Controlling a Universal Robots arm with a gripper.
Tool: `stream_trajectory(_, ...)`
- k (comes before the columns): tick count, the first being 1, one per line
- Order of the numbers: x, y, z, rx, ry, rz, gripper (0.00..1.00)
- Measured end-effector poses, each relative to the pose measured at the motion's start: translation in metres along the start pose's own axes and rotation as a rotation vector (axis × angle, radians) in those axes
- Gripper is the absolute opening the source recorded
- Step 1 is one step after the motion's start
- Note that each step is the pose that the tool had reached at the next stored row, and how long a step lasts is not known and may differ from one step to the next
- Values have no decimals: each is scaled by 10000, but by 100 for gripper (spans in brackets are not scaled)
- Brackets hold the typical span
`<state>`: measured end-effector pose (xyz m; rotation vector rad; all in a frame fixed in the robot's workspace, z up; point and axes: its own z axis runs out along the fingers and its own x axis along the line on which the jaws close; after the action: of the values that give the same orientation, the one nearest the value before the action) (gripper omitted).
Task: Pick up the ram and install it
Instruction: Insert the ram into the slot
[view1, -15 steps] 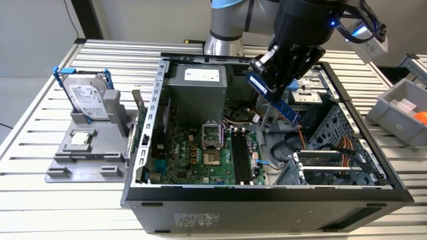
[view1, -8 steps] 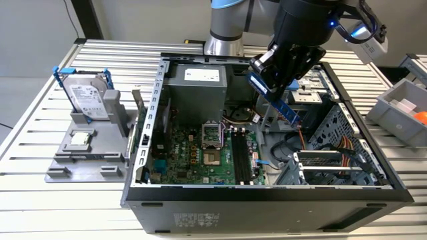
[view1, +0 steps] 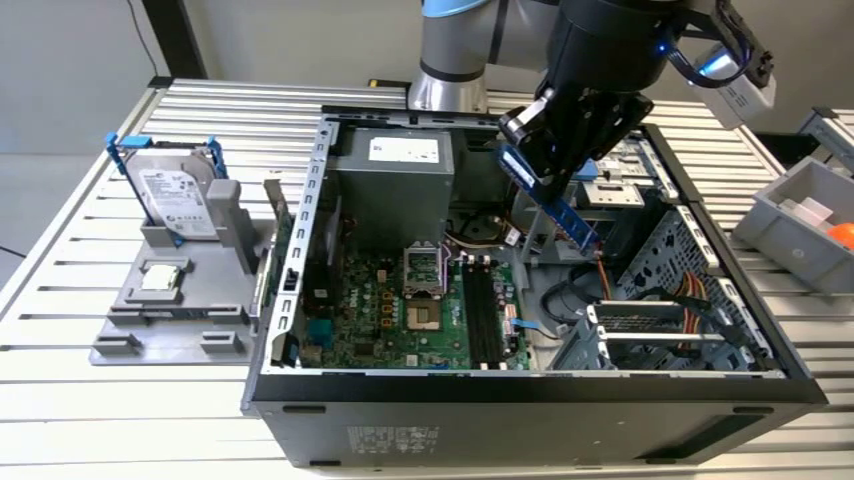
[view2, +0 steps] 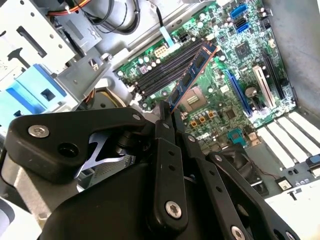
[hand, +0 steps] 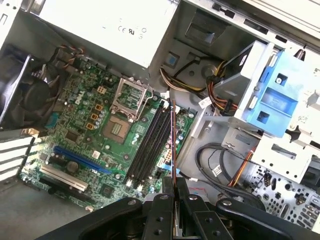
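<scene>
Now the gripper (view1: 537, 165) is clamped tight near the middle of the ram (view1: 571, 220), a thin blue stick (seen edge-on in the first wrist view) that slants down from the fingers into the open computer case (view1: 534, 400). Below the gripper lies the green motherboard (hand: 85, 125). Its long black slots (hand: 150, 145) are under the ram, which hangs clear of them.

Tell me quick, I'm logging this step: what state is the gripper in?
Gripper: shut on the thin, flat blue ram stick, held in the air over the green motherboard.
</scene>
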<state>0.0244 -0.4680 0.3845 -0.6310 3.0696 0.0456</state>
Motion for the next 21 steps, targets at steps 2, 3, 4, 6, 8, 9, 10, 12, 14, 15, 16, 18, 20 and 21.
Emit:
stream_trajectory(2,0,0,0,1,-2,75,0)
stream_trajectory(3,0,0,0,1,-3,113,0)
stream_trajectory(4,0,0,0,2,-4,150,0)
stream_trajectory(6,0,0,0,3,-6,227,0)
stream_trajectory(8,1,0,0,4,-8,302,0)
stream_trajectory(9,1,0,0,5,-9,344,0)
stream_trajectory(10,1,0,0,5,-10,387,0)
stream_trajectory(12,2,2,1,4,-14,482,0)
stream_trajectory(14,3,2,1,7,-16,571,0)
stream_trajectory(15,4,2,1,8,-17,620,0)
stream_trajectory(16,4,2,0,9,-18,678,0)
stream_trajectory(18,6,2,0,10,-21,792,0)
stream_trajectory(20,7,3,0,12,-24,906,0)
stream_trajectory(21,8,3,0,12,-26,965,0)
